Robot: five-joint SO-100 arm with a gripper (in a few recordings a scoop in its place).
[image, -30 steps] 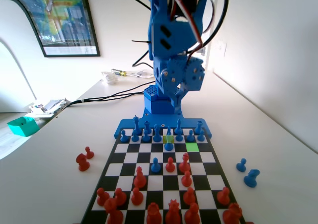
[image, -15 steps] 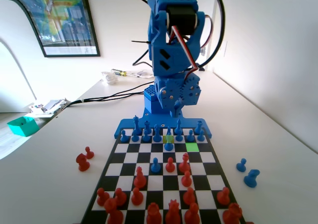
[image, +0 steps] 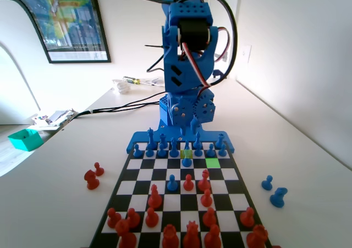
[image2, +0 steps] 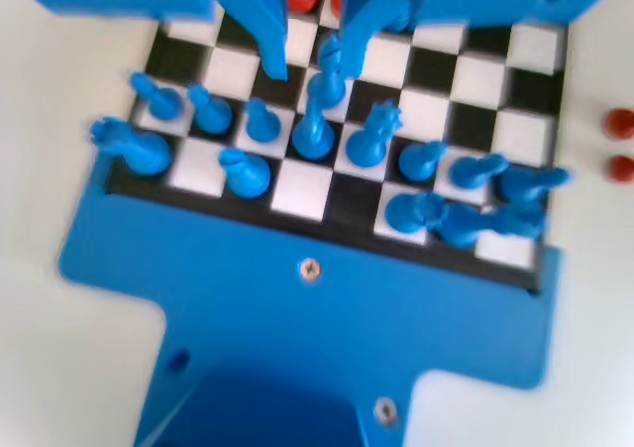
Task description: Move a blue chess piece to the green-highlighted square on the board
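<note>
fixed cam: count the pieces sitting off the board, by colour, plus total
Red pieces, left of the board: 2
Blue pieces, right of it: 2
Total: 4
</note>
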